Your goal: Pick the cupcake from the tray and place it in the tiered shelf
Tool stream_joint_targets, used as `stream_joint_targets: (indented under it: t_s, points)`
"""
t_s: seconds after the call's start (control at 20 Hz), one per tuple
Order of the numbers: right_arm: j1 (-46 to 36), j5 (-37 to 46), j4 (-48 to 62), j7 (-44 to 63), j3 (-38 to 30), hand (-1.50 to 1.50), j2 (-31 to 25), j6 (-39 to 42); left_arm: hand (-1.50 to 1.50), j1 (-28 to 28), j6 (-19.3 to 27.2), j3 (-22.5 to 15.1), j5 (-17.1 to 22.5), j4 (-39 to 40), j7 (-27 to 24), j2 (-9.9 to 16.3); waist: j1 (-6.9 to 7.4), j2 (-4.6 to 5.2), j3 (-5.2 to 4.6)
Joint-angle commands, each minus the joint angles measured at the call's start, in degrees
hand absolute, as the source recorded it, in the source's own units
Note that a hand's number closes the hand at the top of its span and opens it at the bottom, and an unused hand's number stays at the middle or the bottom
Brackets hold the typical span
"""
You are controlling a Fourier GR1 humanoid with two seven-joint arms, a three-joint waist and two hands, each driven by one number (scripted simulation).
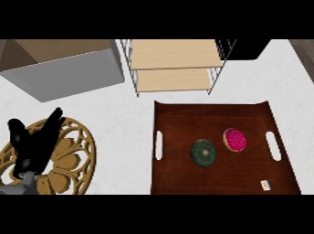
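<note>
Kitchen counter, head view: cupcake (234,140), pink-topped, lies right of centre on dark wooden tray (186,114), just beside dark green squash (203,153). Tiered shelf (175,64) stands beyond tray's far edge, both levels bare. Left hand (33,141) rests over gold trivet (75,160), fingers straight and spread, holding nothing; right hand out of view. Cupcake likely light, soft, frosting easily smeared; best taken by its sides below topping, fingers clear of neighbouring squash.

Only one limb shows — the left hand (30,147), glossy black, with slim tapering fingers and a rounded, stubby thumb. Below it sits a short grey forearm (17,186), smooth and metallic — no markings visible.
</note>
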Motion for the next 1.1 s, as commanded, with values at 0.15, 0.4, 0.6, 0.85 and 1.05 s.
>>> stream_joint_targets:
  t_s: [0.15,0.4,0.6,0.85,1.05]
  points:
    - [-3.6,8.2,-14.1,27.0,5.7,-1.5,-5.6,-1.3,0.0,-1.4,-1.3,-0.6,0.3,2.2,1.6,-1.7,1.2,0.54,-0.31]
    - [-16.5,16.5,-13.1,46.7,8.9,-1.5,-7.9,-3.1,0.0,-3.2,-0.2,-1.0,-1.0,2.6,3.3,-2.5,2.12,0.68,-0.27]
    - [-27.8,22.5,-4.1,56.0,13.4,-1.5,-7.1,-1.2,0.0,-3.9,-0.1,-1.0,-1.4,1.9,3.7,-2.9,2.76,0.75,-0.26]
    - [-35.2,25.2,2.1,61.3,19.6,-1.5,-1.1,2.3,0.0,-3.5,-1.3,-0.3,-1.9,5.2,0.3,-3.9,2.21,0.65,-0.22]
    - [-36.7,28.6,7.0,61.5,23.3,-1.5,2.5,3.5,0.0,-2.0,1.0,-1.5,-3.5,1.2,2.5,-4.7,1.94,0.45,-0.16]
